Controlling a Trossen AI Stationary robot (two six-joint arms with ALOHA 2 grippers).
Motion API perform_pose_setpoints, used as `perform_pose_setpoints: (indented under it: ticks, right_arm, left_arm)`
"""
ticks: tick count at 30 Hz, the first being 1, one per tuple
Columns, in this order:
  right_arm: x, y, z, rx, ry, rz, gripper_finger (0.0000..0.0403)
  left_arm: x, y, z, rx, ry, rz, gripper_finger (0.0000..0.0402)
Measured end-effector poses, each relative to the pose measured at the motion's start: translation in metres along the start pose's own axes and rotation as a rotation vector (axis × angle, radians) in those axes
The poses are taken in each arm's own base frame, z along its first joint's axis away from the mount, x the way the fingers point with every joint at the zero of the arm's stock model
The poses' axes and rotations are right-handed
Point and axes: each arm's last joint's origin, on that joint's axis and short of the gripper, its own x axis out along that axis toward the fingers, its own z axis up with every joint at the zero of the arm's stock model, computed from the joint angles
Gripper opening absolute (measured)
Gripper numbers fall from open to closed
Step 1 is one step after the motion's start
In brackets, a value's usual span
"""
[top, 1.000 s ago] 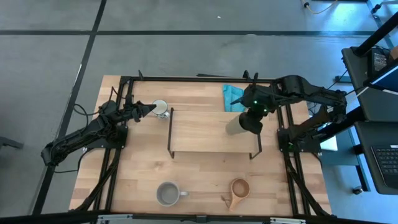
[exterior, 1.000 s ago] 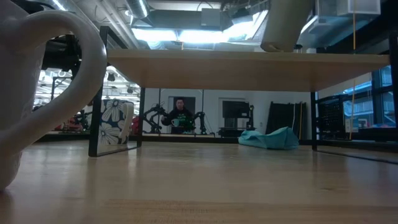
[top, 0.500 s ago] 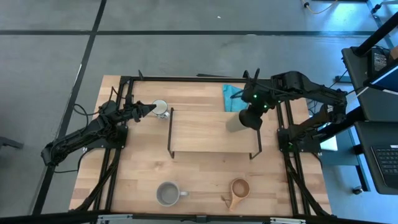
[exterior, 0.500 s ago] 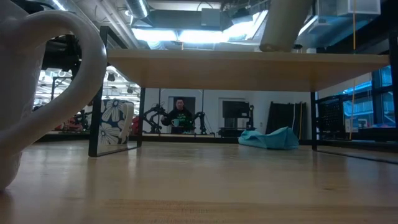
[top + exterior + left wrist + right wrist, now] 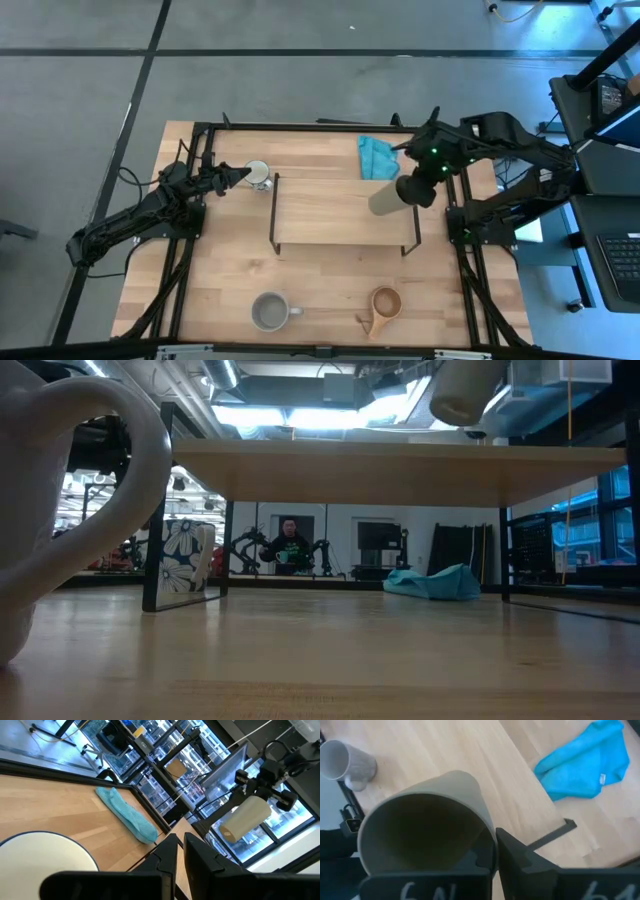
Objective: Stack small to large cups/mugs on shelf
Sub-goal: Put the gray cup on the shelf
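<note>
Holding the olive-green cup (image 5: 385, 201) tilted at the shelf's (image 5: 340, 212) right end, the right end effector (image 5: 414, 189) should level it before lowering.

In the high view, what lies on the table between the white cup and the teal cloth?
Only the shelf's back edge and bare tabletop lie between the white cup and the teal cloth, seen from above.

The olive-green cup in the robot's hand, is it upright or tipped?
Tipped. The olive-green cup lies slanted in the right hand above the shelf, its open mouth facing the wrist camera.
</note>
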Motion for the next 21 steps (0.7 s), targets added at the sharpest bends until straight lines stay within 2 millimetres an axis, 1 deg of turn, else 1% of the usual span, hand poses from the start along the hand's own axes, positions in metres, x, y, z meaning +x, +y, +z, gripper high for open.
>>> perform_pose_setpoints:
  ticks: [5, 10, 18, 19, 21]
  right_arm:
    - [0.011, -0.005, -0.009, 0.004, 0.051, -0.018, 0.0014]
    - [0.022, -0.007, -0.013, 0.001, 0.104, -0.019, 0.0014]
    - [0.022, -0.009, -0.015, -0.032, 0.092, -0.039, 0.0014]
    - [0.021, -0.009, -0.015, -0.041, 0.087, -0.044, 0.0014]
    - [0.021, -0.009, -0.015, -0.048, 0.083, -0.05, 0.0014]
  left_arm:
    - [0.0, 0.0, 0.0, 0.0, -0.016, 0.013, 0.0027]
    - [0.0, 0.001, 0.001, 0.0, -0.027, 0.022, 0.0027]
    - [0.0, 0.001, 0.001, 0.0, -0.034, 0.028, 0.0027]
    - [0.0, 0.001, 0.001, -0.008, -0.034, 0.027, 0.0028]
    - [0.0, 0.0, 0.001, -0.078, -0.027, 0.009, 0.0027]
